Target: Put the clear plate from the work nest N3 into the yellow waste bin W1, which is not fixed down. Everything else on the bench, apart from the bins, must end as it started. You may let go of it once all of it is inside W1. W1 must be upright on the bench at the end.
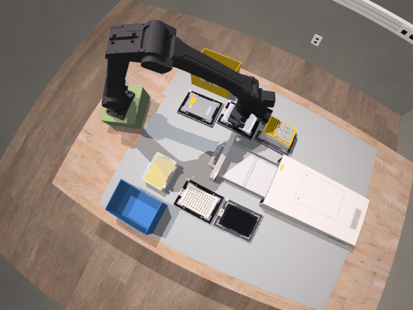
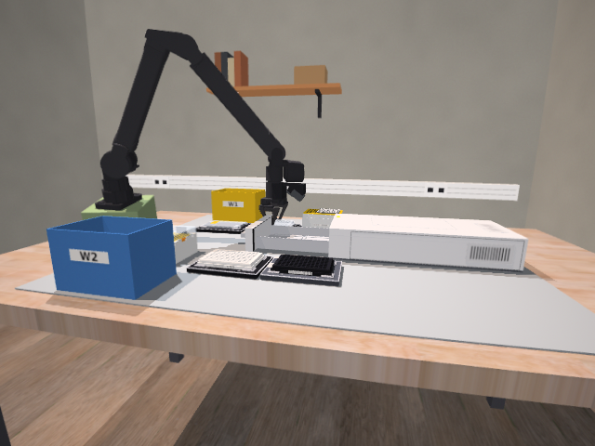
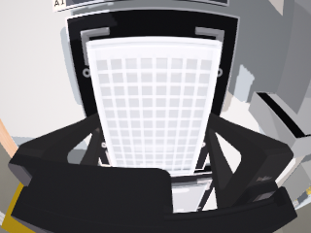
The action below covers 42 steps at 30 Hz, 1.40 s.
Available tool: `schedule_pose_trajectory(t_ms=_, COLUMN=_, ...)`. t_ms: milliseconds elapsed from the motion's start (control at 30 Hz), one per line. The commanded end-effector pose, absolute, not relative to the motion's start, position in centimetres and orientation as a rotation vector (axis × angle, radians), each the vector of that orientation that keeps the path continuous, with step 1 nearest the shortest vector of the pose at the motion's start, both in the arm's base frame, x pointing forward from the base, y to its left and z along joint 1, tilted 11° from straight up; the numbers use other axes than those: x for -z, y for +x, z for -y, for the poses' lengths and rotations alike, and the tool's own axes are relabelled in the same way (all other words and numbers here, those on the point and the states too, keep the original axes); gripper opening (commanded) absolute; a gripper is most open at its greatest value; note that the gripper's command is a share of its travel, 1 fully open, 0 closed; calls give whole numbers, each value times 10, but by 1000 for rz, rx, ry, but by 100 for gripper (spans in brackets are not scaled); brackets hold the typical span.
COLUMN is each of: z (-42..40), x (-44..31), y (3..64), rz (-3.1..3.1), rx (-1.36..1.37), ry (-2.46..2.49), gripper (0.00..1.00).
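Clamped in the hand by opposite sides, likely for level lifting: the clear plate, at work nest N3 below. Beyond, upright for receiving: yellow waste bin W1.

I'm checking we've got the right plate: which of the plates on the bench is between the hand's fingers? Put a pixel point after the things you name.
The clear, whitish plate (image 1: 250,124) (image 3: 155,92) in the middle nest of the row beside the yellow bin (image 1: 210,87) (image 2: 237,211).

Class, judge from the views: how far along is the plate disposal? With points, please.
Done: the jaws are closed on the clear plate's (image 1: 250,124) (image 2: 284,222) (image 3: 153,97) sides. In hand: the plate, at its nest (image 1: 230,128) (image 3: 229,44); any lift is unclear. Left: carrying it into W1 (image 1: 200,82) (image 2: 238,212) (image 3: 11,214), which stands upright, and releasing.
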<state>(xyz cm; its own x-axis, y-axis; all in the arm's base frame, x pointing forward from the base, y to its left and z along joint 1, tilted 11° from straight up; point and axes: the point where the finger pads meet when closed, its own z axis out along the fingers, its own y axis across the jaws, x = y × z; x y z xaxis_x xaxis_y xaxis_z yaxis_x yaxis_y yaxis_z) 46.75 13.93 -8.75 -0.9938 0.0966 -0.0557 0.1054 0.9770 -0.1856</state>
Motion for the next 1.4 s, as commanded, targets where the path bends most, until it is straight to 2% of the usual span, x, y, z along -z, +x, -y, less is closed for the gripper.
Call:
schedule_pose_trajectory(t_ms=0, z=-153, x=62, y=483, rz=-3033, rx=251, ry=144, gripper=0)
schedule_pose_trajectory(t_ms=1367, z=-164, x=25, y=489, rz=-3014, rx=235, ry=156, gripper=0)
